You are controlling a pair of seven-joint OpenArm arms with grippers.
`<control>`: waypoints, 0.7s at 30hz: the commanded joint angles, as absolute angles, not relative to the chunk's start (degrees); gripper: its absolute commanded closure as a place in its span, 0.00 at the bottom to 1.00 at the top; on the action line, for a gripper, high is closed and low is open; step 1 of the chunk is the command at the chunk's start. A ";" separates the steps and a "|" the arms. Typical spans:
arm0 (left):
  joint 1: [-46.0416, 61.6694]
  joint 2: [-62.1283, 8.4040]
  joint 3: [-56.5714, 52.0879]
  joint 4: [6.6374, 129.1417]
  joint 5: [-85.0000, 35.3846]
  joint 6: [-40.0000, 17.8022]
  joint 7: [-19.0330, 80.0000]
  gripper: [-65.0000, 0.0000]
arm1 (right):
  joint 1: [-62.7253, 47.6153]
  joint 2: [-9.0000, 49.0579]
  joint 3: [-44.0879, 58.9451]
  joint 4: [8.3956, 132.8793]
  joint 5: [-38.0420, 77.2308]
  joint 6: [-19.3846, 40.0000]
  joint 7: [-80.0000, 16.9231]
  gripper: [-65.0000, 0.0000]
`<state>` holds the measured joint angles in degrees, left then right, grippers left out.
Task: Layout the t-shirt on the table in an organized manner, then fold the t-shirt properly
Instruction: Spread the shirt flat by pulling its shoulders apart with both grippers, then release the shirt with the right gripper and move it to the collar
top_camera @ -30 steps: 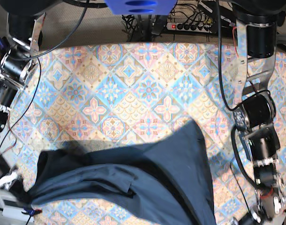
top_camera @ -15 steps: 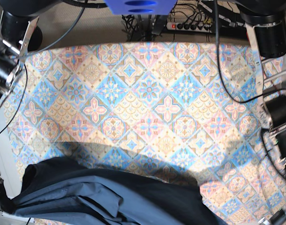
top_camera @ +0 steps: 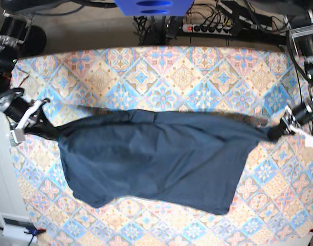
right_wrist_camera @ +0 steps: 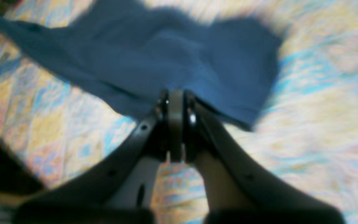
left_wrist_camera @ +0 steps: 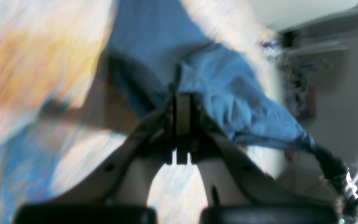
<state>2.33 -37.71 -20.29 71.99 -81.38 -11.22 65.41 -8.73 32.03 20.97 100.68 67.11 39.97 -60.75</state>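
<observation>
The dark navy t-shirt (top_camera: 156, 159) is pulled into a wide band across the middle of the table (top_camera: 161, 77), its lower part draped flat on the patterned cloth. My left gripper (top_camera: 276, 133) is shut on the shirt's right end. At the left end my right gripper (top_camera: 46, 129) is shut on the fabric. In the blurred left wrist view the closed left gripper (left_wrist_camera: 182, 98) pinches the t-shirt (left_wrist_camera: 228, 93). The right wrist view shows the right gripper (right_wrist_camera: 175, 98) closed on the t-shirt's (right_wrist_camera: 166, 56) near edge.
A power strip (top_camera: 208, 28) with tangled cables lies beyond the table's far edge, next to a blue mount (top_camera: 154, 6). A white box (top_camera: 15, 233) sits off the table's front left corner. Patterned cloth shows behind and in front of the shirt.
Both grippers have moved from the front edge toward the table's middle. The shirt, bunched low at the front before, now spans the table, stretched between them.
</observation>
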 commanded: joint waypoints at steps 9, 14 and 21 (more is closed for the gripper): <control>7.96 -35.30 -31.87 73.45 -66.77 -12.35 64.75 1.00 | -14.99 33.63 22.20 101.67 58.07 40.00 -58.59 0.99; 8.13 -35.30 -31.87 73.54 -66.07 -12.35 65.01 1.00 | -15.16 33.36 22.37 102.02 44.88 40.00 -61.23 0.94; 8.04 -36.44 -32.13 76.35 -66.15 -12.35 69.32 0.90 | -16.84 28.53 29.41 102.20 35.74 40.00 -64.31 0.82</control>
